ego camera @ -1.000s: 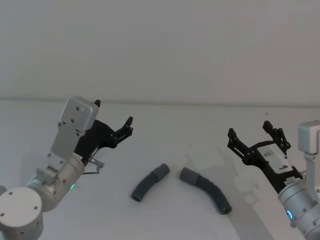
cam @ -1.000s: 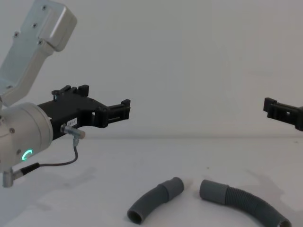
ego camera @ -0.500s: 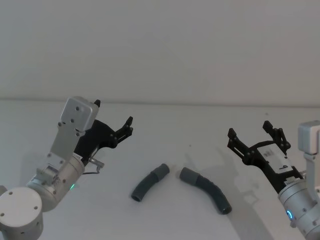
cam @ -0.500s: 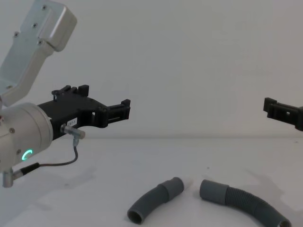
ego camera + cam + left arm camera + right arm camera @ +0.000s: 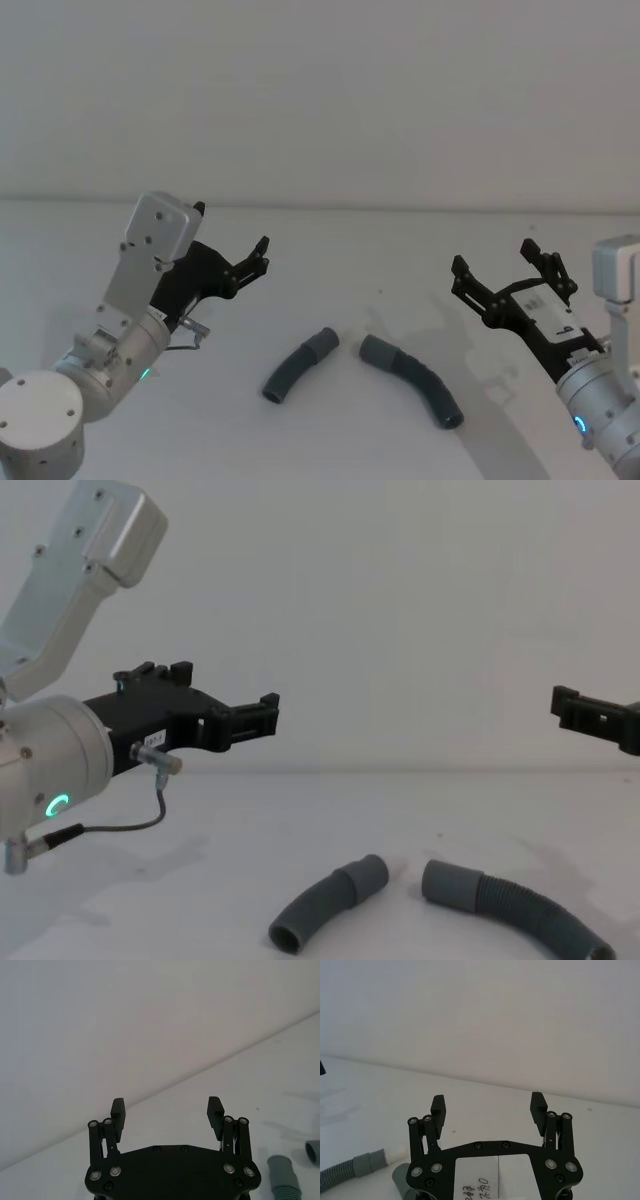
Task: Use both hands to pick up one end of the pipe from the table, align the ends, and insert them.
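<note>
Nothing's been lifted off the table (image 5: pixel 380 260) yet. The left gripper (image 5: pixel 230 225) and right gripper (image 5: pixel 492 256) are held wide open and empty, nudged only slightly inward since a moment ago. The corrugated hose (image 5: pixel 415 378) and short tube (image 5: pixel 297 366) are left lying between them, ends close.

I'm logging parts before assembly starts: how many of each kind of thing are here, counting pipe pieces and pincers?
Ribbed hoses: 2
Pincers: 2 (left pincer, right pincer, both open and above the table)
Total: 4
</note>
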